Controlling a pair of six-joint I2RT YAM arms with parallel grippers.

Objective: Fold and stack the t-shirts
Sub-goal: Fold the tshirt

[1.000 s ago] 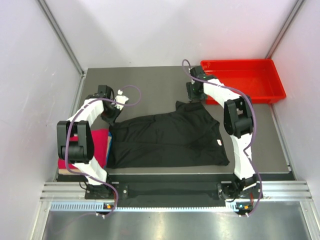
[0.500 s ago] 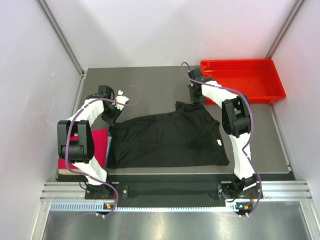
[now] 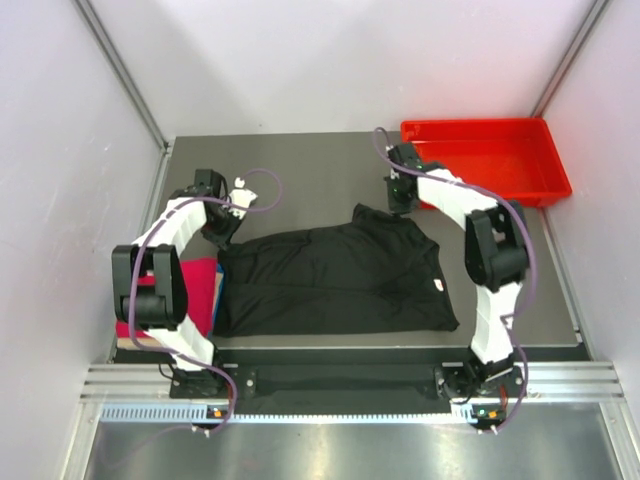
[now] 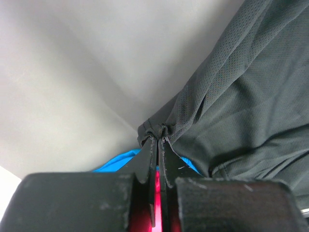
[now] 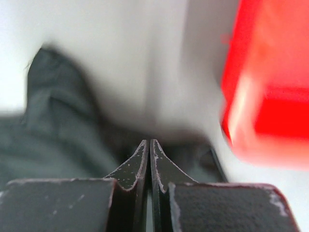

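The black t-shirt [image 3: 335, 280] lies spread flat in the middle of the table. My left gripper [image 3: 222, 238] is at its far left corner, shut on a bunched bit of the black cloth [image 4: 193, 116] at its tips [image 4: 158, 137]. A red t-shirt [image 3: 195, 290] lies under the left arm, and a blue t-shirt's edge [image 4: 116, 162] shows beside it. My right gripper [image 3: 399, 198] hangs at the black shirt's far right edge, near the collar. Its jaws [image 5: 149, 141] are shut, and no cloth shows between the tips. The dark cloth [image 5: 58, 111] behind them is blurred.
A rigid red tray [image 3: 480, 124] stands at the table's back right corner, just right of my right gripper, and shows as a red blur [image 5: 270, 96] in the right wrist view. White walls close in the table on three sides.
My right gripper has closed from open to shut and shifted slightly right, its elbow swinging right. The left arm and the black shirt have not moved.
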